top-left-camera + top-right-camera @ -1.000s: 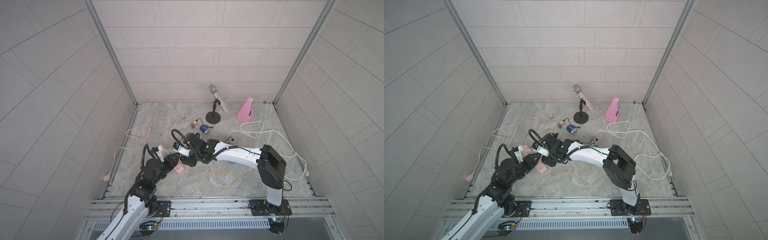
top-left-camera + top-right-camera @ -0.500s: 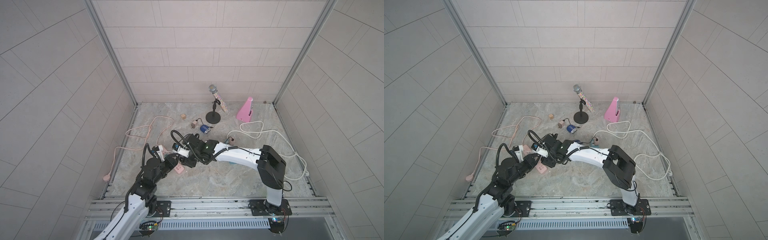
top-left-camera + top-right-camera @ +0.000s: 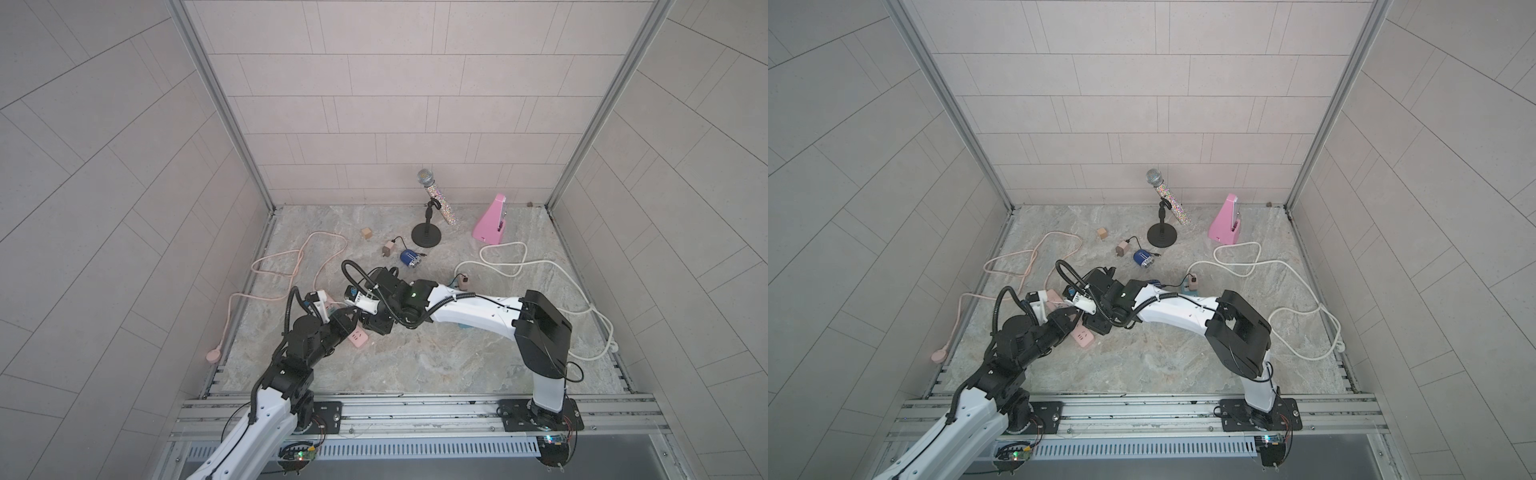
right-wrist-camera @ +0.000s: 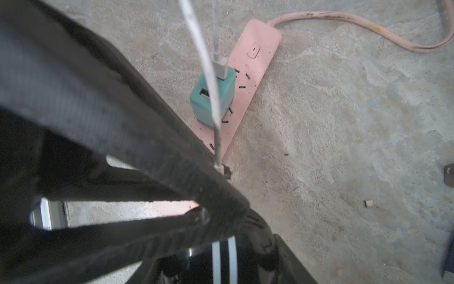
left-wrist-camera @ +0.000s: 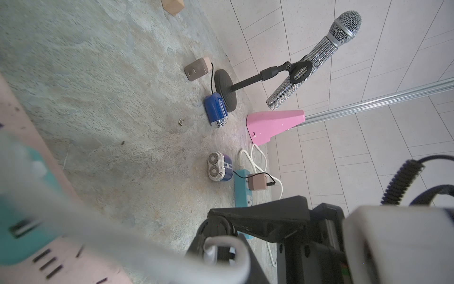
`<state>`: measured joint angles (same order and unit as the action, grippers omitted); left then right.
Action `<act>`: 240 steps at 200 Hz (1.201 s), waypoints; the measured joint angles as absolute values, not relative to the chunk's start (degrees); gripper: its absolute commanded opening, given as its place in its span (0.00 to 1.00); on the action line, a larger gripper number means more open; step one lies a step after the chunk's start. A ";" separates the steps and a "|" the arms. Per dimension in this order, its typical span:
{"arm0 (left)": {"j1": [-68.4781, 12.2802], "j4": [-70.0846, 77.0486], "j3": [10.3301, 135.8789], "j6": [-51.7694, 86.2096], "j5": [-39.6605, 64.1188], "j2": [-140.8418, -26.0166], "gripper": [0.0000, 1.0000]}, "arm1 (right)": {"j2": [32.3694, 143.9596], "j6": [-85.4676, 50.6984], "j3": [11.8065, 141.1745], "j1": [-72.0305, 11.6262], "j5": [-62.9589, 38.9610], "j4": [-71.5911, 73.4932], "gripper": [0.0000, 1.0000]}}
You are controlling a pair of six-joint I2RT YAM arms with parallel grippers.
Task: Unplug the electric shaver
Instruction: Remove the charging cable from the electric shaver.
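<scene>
Barely anything has shifted on the tabletop [image 3: 415, 365] in the past second. Both arms hang where they did, meeting left of its middle, nearer the front edge than the back. The right pincer [image 3: 371, 325] grips the electric shaver [image 4: 222, 258], a black body with white stripes, just beside the front end of the pink power strip [image 4: 253, 61]. A teal adapter [image 4: 212, 98] sits plugged into that strip. A white cable [image 4: 220, 70] rises from the adapter, loops out of sight and drops back to the left pincer [image 3: 351, 312]. The left pincer's fingers [image 4: 147, 137], seen from the right wrist, stand narrow, almost tip to tip. Whether they pinch the cable cannot be told, nor whether the cable's end sits in the shaver.
</scene>
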<state>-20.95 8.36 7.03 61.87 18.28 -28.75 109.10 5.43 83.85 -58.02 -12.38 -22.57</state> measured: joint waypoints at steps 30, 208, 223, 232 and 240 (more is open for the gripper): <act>-20.95 8.45 7.03 61.89 18.31 -29.15 0.21 | 109.10 5.28 83.88 -58.02 -12.40 -22.55 0.37; -21.19 6.35 7.03 59.90 16.25 -27.35 0.00 | 108.12 3.27 80.68 -58.24 -13.23 -19.05 0.36; -21.37 6.02 7.03 59.51 15.99 -26.87 0.00 | 107.90 2.76 80.31 -58.35 -13.32 -18.65 0.36; -21.41 5.87 7.03 59.37 15.97 -26.63 0.00 | 107.74 2.59 80.18 -58.39 -13.41 -18.57 0.36; -21.43 5.72 7.03 59.27 16.01 -26.48 0.00 | 107.61 2.46 80.12 -58.39 -13.54 -18.68 0.36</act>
<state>-21.43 5.72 7.03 59.27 16.01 -26.48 107.61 2.46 80.12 -58.39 -13.54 -18.68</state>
